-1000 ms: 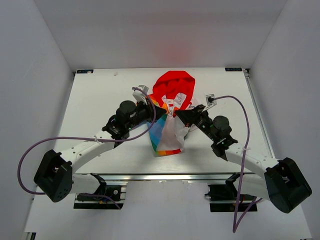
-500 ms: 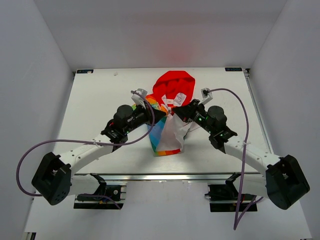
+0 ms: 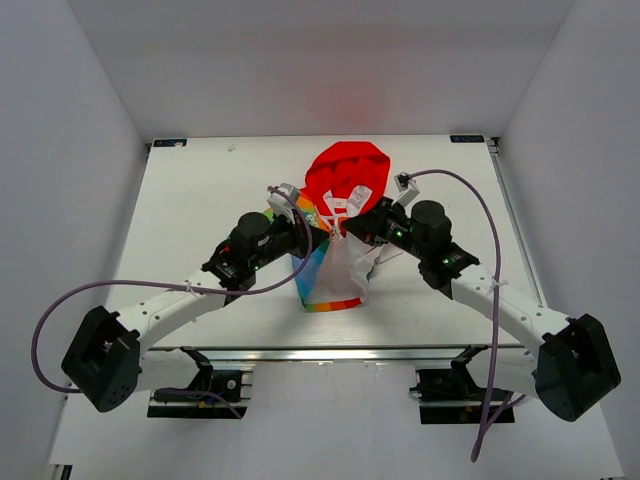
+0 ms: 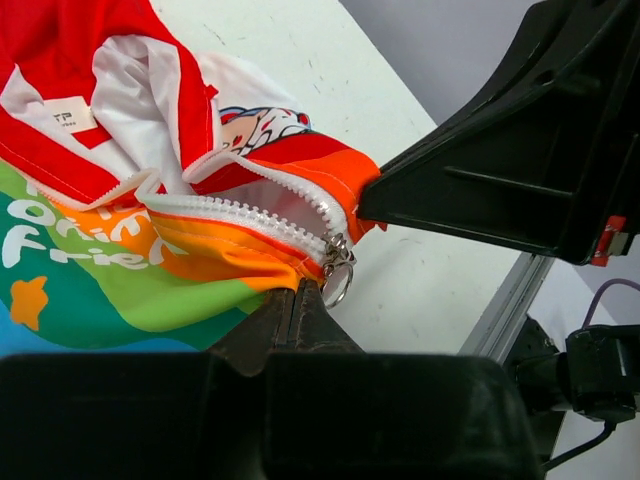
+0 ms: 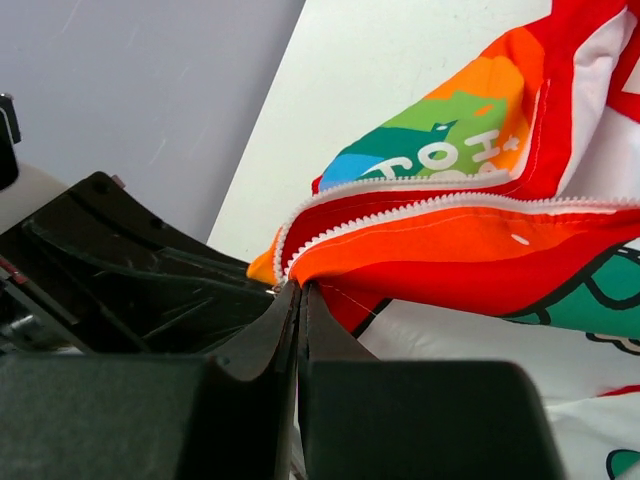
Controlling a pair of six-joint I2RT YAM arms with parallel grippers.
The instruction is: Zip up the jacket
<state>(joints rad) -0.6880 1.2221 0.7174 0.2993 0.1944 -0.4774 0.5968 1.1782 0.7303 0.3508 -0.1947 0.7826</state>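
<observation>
The jacket [image 3: 331,268] is held up off the table [image 3: 200,190] between both grippers, its red hood [image 3: 345,172] resting behind and the rainbow and white panels hanging down. My left gripper [image 3: 316,230] is shut on the orange fabric edge [image 4: 250,262] right beside the metal zipper slider [image 4: 338,253] and its ring pull. My right gripper [image 3: 347,228] is shut on the red-orange fabric [image 5: 420,250] at the end of the white zipper teeth [image 5: 420,205]. The two grippers' tips almost touch. The zipper is parted toward the hood.
The white table ends in a metal rail [image 3: 330,355] at the near edge, with grey walls on three sides. Purple cables [image 3: 470,210] loop from both wrists. The right gripper's black body [image 4: 500,170] fills the right side of the left wrist view.
Both grippers have moved only a little, still pinching the jacket. The hanging panels have shifted with them.
</observation>
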